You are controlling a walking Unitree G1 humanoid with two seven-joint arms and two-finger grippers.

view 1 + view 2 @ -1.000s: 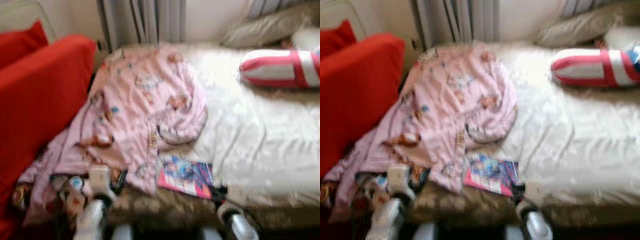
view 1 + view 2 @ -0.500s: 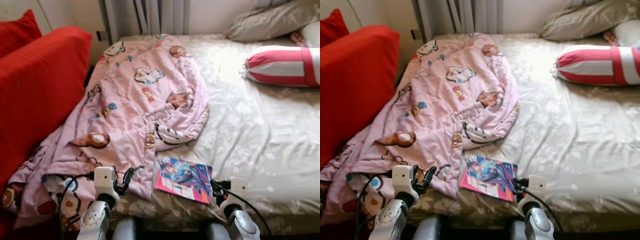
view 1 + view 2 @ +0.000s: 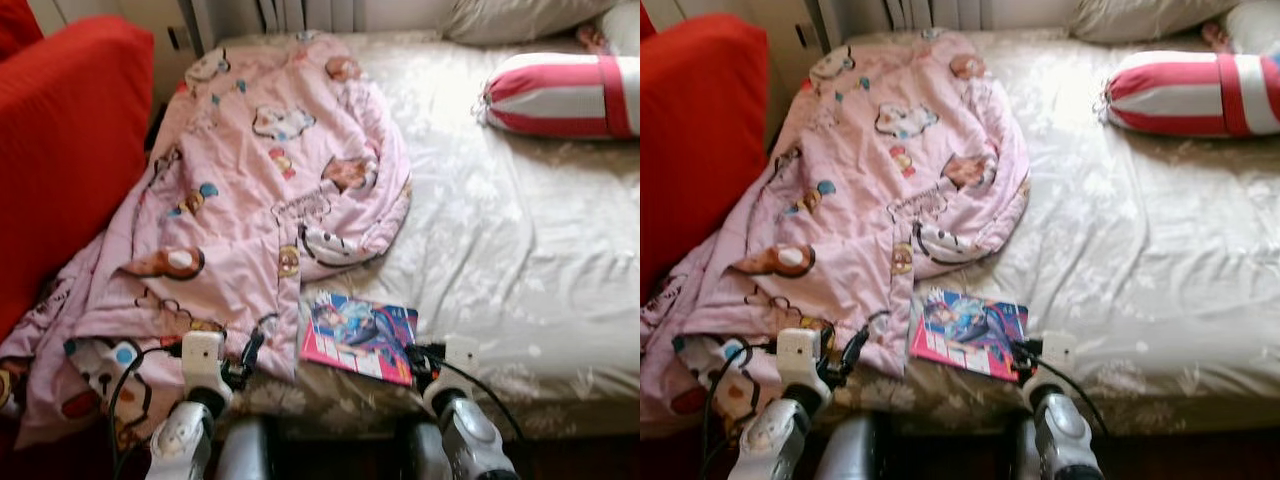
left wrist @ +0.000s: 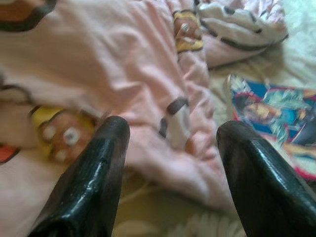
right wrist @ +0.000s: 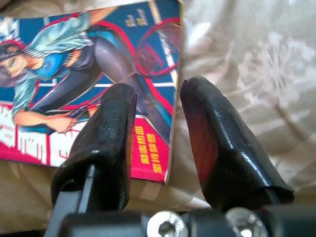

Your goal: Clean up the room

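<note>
Fingers [image 5: 118,143] parted, straddling comic book [image 5: 79,94] edge.

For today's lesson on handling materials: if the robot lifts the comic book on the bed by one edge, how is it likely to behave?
The comic book looks thin with a soft cover, so it would probably sag or flop if held by one edge. Its cover seems glossy, so it may slip between the right gripper fingers, which straddle its edge. It is likely light and unlikely to break.

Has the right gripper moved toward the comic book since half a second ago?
Yes. The right gripper has closed in on the comic book: its fingers were just off the book's near right corner and now straddle that edge.
</note>
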